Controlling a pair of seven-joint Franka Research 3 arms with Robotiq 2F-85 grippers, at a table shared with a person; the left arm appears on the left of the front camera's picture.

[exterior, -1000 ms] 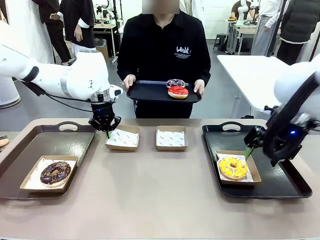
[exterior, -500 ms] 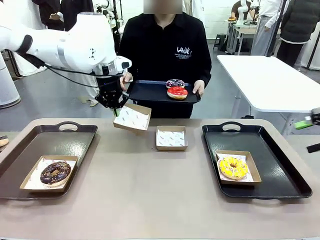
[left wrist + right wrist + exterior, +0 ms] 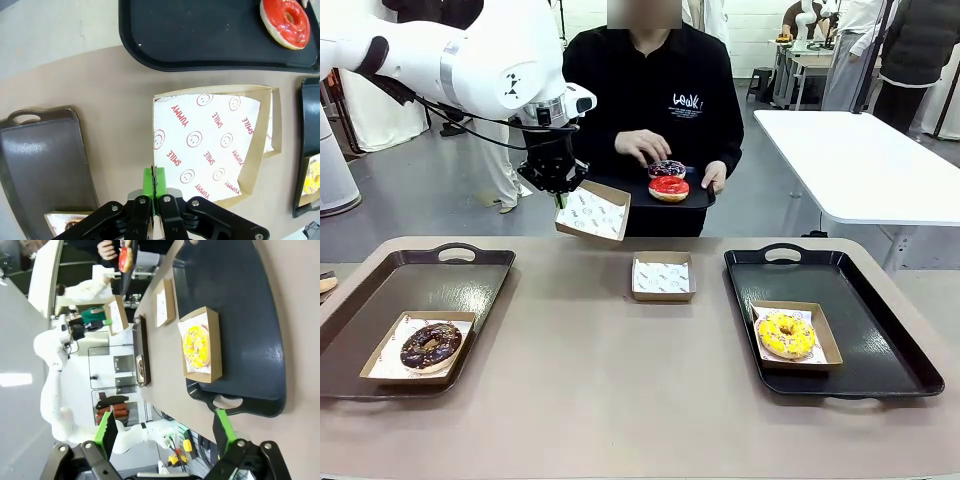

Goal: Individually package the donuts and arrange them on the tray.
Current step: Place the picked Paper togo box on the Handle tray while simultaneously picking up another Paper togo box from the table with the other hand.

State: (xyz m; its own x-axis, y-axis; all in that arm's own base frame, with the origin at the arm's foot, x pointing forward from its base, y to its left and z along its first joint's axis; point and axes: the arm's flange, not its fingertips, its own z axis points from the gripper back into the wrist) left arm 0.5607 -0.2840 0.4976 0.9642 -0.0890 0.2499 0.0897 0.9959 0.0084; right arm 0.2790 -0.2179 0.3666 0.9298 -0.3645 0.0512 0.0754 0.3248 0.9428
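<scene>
Two boxed, two left.
Front: chocolate donut (image 3: pixel 430 344) and yellow donut (image 3: pixel 786 335) lie boxed at the desk's (image 3: pixel 620 400) left and right edges; my left end effector (image 3: pixel 560 200) pinches a box (image 3: pixel 592 213) near the red donut (image 3: pixel 668 188) past the far edge. Left wrist: red donut beyond the box. Right wrist: right end effector (image 3: pixel 165 413) spread, yellow donut far ahead.

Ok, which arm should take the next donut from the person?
Left. The left gripper is shut on the empty box, held up beside the person's tray; the right gripper is open, farther off.
</scene>
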